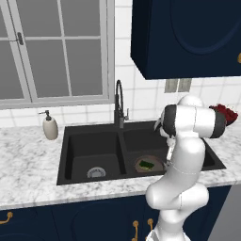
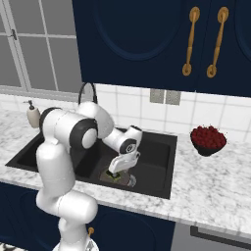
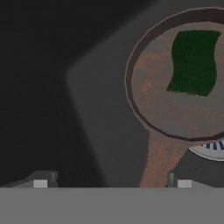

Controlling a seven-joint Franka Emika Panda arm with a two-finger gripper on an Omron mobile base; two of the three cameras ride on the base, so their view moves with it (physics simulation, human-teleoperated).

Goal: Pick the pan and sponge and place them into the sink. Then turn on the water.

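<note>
Hovering gripper [image 3: 112,181] over the sink [image 1: 75,141], right basin, fingers spread apart, nothing between them | pan [image 3: 175,109] lying on right basin floor, beside the drain | sponge [image 3: 194,61] resting inside pan | faucet [image 1: 118,101] behind divider

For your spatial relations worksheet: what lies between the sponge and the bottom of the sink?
The pan: in the hand view the sponge rests inside it, and the pan sits on the sink floor.
</note>
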